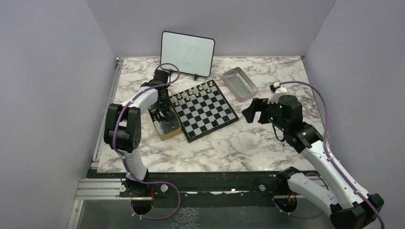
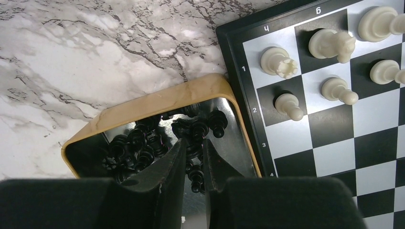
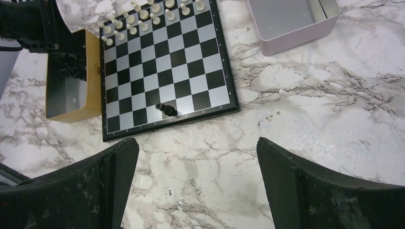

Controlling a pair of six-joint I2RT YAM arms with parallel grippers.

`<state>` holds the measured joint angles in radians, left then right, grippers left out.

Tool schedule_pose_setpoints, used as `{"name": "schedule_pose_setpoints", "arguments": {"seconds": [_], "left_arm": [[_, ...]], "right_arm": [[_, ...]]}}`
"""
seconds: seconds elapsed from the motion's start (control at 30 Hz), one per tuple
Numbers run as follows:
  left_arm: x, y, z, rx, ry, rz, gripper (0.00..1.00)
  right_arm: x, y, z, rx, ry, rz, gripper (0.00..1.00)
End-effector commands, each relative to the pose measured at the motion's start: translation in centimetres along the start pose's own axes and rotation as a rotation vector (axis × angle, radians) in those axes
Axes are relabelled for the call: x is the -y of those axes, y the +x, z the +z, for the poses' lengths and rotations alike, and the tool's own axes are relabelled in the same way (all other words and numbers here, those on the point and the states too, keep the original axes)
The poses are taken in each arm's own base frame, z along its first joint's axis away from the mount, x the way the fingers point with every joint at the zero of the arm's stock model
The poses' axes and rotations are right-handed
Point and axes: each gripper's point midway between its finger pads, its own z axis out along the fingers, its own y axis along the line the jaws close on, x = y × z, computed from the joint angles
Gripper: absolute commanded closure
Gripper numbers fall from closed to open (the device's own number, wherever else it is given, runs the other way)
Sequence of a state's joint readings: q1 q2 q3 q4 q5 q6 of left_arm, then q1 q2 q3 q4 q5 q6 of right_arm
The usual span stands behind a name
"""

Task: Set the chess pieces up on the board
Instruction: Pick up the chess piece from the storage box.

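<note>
Left fingers (image 2: pixel 167 176) pinch a chess piece (image 2: pixel 195 136) in box (image 2: pixel 157 100) beside board (image 2: pixel 234 71); right fingers (image 3: pixel 95 186) gape.

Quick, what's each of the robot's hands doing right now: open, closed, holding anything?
Left gripper: fingers nearly closed among black chess pieces in the wooden box; grip cannot be told.
Right gripper: open, holding nothing.

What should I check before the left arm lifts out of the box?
1. Left gripper down inside the tan box: ok.
2. Closed on one black piece only: cannot tell; several crowd its fingers.
3. Right gripper open, empty, off to the side of the board: ok.
4. Board's near rows free for black, with a lone black piece standing there: ok.
</note>
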<state>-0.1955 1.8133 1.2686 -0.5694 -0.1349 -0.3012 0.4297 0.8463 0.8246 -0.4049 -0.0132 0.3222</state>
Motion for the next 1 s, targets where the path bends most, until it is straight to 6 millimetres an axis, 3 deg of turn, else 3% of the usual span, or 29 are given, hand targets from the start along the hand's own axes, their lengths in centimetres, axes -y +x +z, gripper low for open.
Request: {"name": "schedule_pose_setpoints", "arguments": {"seconds": [0.0, 0.43, 0.57, 0.8, 0.97], "left_arm": [[0.2, -0.3, 0.7, 0.003, 0.019, 0.005, 0.8], [0.6, -0.4, 1.1, -0.005, 0.041, 0.022, 0.8], [0.7, -0.4, 1.1, -0.005, 0.044, 0.024, 0.87], [0.8, -0.1, 1.1, -0.024, 0.056, 0.038, 0.91], [0.5, -0.4, 0.0, -0.016, 0.043, 0.033, 0.92]], "right_arm": [[0.0, -0.3, 0.1, 0.015, -0.004, 0.015, 0.0], [0.1, -0.2, -0.2, 0.018, 0.003, 0.017, 0.0], [0.1, -0.2, -0.3, 0.024, -0.001, 0.02, 0.0], [0.1, -0.2, -0.4, 0.025, 0.0, 0.021, 0.0], [0.0, -0.3, -0.3, 0.025, -0.006, 0.023, 0.0]]}}
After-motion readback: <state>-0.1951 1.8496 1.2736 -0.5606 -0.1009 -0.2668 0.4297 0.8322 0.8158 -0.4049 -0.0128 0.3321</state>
